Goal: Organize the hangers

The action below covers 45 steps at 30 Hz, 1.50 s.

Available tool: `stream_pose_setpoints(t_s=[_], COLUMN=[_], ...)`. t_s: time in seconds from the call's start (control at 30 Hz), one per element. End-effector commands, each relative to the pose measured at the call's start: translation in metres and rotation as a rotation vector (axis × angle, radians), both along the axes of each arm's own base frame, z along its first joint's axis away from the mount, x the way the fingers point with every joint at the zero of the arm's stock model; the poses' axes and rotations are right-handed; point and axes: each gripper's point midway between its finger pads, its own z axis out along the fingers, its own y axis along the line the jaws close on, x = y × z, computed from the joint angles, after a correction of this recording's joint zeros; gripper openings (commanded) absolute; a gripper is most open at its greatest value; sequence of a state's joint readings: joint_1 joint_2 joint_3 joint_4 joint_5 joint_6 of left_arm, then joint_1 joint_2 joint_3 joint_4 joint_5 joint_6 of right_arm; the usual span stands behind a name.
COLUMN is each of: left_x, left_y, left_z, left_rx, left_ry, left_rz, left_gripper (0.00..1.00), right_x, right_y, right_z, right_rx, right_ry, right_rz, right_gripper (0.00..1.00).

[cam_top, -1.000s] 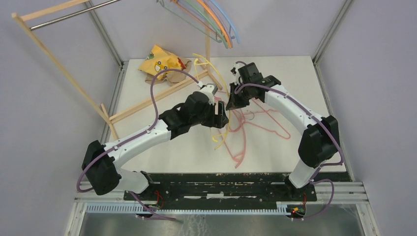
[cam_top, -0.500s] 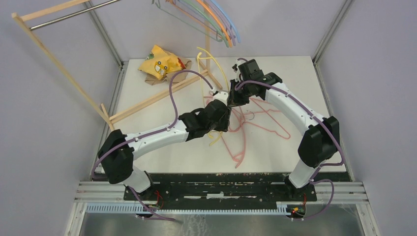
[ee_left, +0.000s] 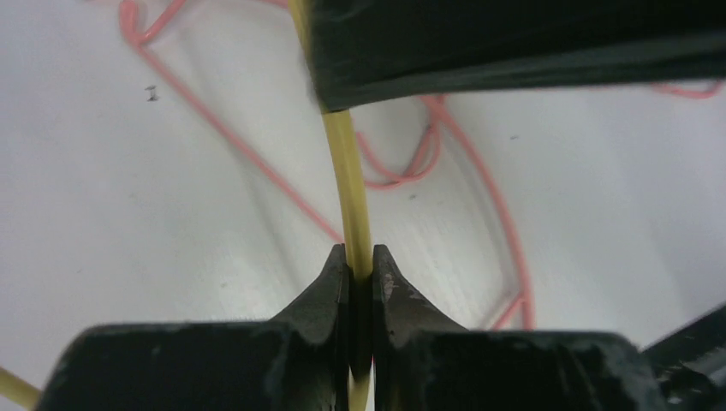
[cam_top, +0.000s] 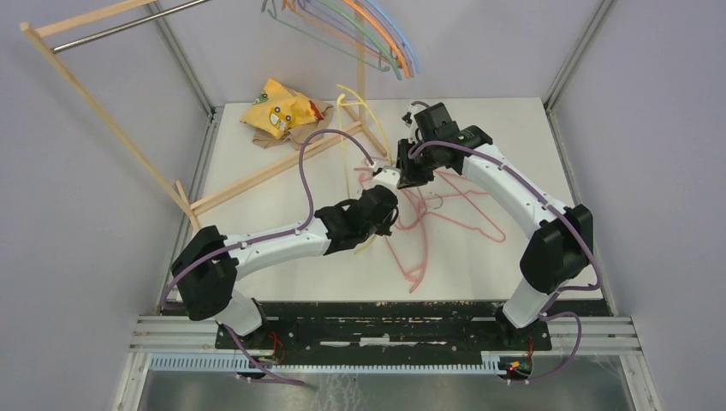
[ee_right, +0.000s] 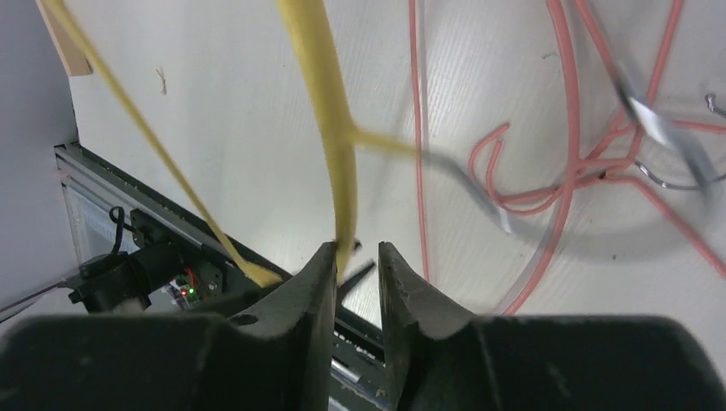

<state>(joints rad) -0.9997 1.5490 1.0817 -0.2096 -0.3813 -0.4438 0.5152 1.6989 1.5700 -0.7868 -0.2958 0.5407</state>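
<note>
so the left gripper (ee_left: 360, 276) is clamped tight on the thin yellow plastic hanger (ee_left: 348, 171), held up over the white table (cam_top: 274, 248); right gripper (ee_right: 357, 257) is only narrowly parted with that same hanger in the gap; thin pink hangers (ee_right: 417, 128) lie tangled on the table underneath

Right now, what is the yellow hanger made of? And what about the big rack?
The yellow hanger looks like plastic, or maybe plastic-coated wire. It is thin, smooth, evenly coloured and a little shiny, and it bends in a gentle curve. The rack has a pale, dull frame that looks like bare wood. Its rail looks like metal because it is grey and shiny.
</note>
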Motion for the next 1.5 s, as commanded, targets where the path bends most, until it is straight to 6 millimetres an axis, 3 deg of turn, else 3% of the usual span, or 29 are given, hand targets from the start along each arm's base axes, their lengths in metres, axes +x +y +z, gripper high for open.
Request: stream_pose_setpoints(t_s=[0.0,0.17,0.27,0.33,0.47,0.57,0.63,0.8,0.97,1.13,1.47], left_x=[0.000,-0.008,-0.004,0.002,0.025,0.045,0.061,0.102,0.137,0.157,0.161], left_y=[0.081,0.103,0.115,0.115,0.120,0.138,0.151,0.159,0.142,0.125,0.106], left_z=[-0.042,-0.038,-0.019,0.009,0.115,0.183,0.217,0.272,0.306,0.335,0.364], left_rx=[0.235,0.209,0.182,0.101,-0.211,-0.468,-0.600,-0.697,-0.790,-0.830,-0.888], left_ry=[0.042,0.057,0.026,-0.014,-0.163,-0.253,-0.297,-0.400,-0.447,-0.489,-0.584], left_rz=[0.188,0.261,0.327,0.362,0.449,0.489,0.502,0.489,0.417,0.350,0.213], left_gripper=[0.03,0.03,0.03,0.03,0.03,0.03,0.03,0.03,0.03,0.03,0.03], right_x=[-0.027,-0.038,-0.040,-0.042,-0.042,-0.038,-0.035,-0.022,-0.002,0.008,0.021], right_y=[-0.027,-0.070,-0.109,-0.133,-0.159,-0.157,-0.152,-0.143,-0.141,-0.141,-0.144], right_z=[0.050,0.042,0.041,0.040,0.028,0.019,0.013,0.009,0.014,0.015,0.006], right_rx=[-0.022,-0.156,-0.283,-0.367,-0.479,-0.486,-0.472,-0.448,-0.468,-0.456,-0.456], right_ry=[-0.072,-0.100,-0.161,-0.203,-0.213,-0.188,-0.177,-0.179,-0.197,-0.202,-0.169], right_rz=[0.030,-0.016,-0.087,-0.130,-0.154,-0.141,-0.139,-0.138,-0.144,-0.159,-0.169], right_gripper=[0.41,0.60,0.69,0.75,0.79,0.79,0.79,0.79,0.80,0.80,0.80])
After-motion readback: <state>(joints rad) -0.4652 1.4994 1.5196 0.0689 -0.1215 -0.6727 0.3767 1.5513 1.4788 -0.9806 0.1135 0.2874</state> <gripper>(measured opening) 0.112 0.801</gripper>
